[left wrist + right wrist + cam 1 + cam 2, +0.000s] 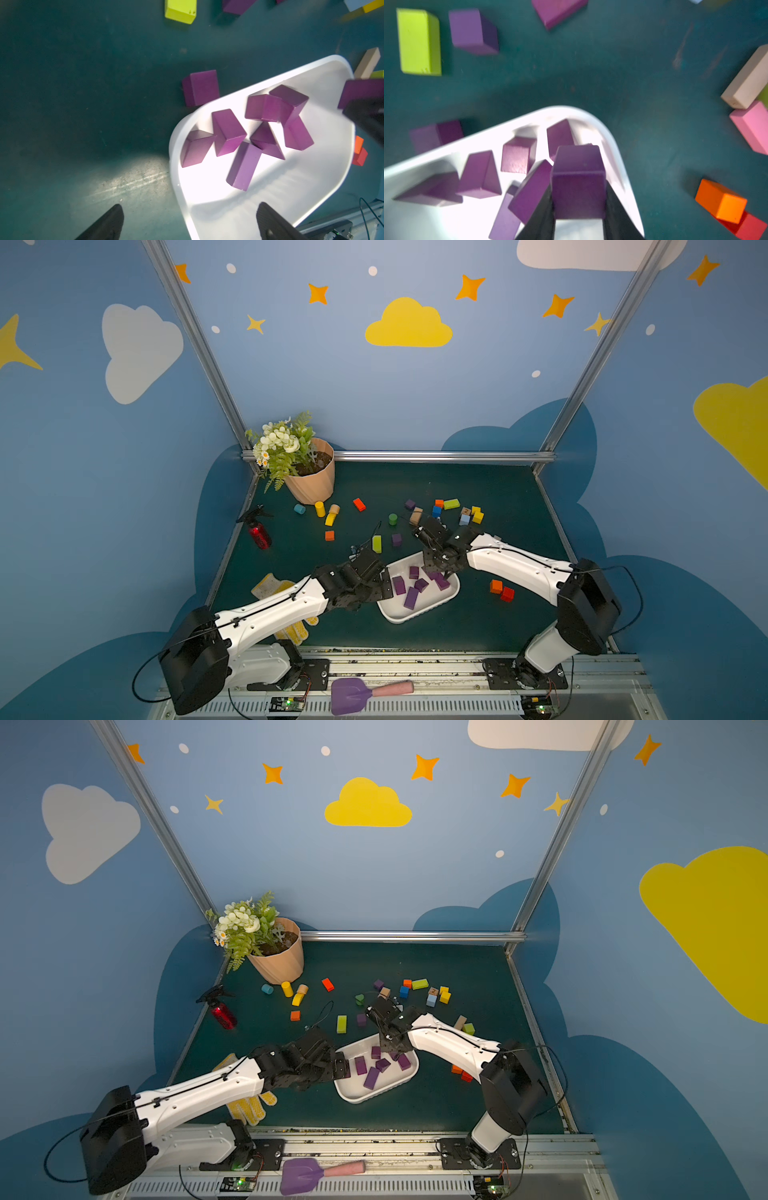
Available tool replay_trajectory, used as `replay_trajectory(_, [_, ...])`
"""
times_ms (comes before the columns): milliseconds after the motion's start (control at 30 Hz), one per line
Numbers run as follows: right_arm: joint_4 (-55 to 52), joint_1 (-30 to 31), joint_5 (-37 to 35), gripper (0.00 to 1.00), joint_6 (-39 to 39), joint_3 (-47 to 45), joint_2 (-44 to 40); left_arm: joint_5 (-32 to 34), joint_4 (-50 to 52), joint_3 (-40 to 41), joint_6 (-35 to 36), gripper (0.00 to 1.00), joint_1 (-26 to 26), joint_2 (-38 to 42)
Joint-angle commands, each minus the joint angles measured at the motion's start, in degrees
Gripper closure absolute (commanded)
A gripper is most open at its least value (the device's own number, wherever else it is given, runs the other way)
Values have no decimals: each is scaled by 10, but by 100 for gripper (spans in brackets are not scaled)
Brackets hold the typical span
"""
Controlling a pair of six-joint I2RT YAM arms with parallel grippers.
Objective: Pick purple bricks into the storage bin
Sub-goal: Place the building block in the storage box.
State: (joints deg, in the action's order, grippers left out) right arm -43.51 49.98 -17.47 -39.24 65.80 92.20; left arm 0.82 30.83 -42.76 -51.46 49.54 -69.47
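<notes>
The storage bin point(399, 617) point(357, 1096) is a shallow white tray at the table's front centre, with several purple bricks point(411, 598) point(228, 133) lying in it. My right gripper point(440, 570) point(578, 197) hangs over the bin's far right corner, shut on a purple brick point(578, 178). Over the bin's left rim point(172, 145) my left gripper point(384, 585) point(190, 207) stands wide open with nothing between its fingers. Loose purple bricks lie on the mat: one point(200, 88) against the bin's far side and three farther back point(396, 539) point(410, 504).
A lime block point(377, 544) lies behind the bin, orange and red blocks point(500, 590) to its right. Mixed coloured blocks point(453, 510) are scattered at the back. A peach flowerpot point(311, 481) and red spray bottle point(259, 533) stand back left. Gloves point(291, 626) lie under my left arm.
</notes>
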Motion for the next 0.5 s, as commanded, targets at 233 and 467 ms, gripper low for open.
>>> replay_trajectory(233, [14, 34, 26, 64, -33, -43, 8, 17, 24, 10, -15, 0, 2, 8])
replay_trajectory(467, [16, 50, 49, 56, -31, -47, 23, 19, 27, 4, -17, 0, 2, -6])
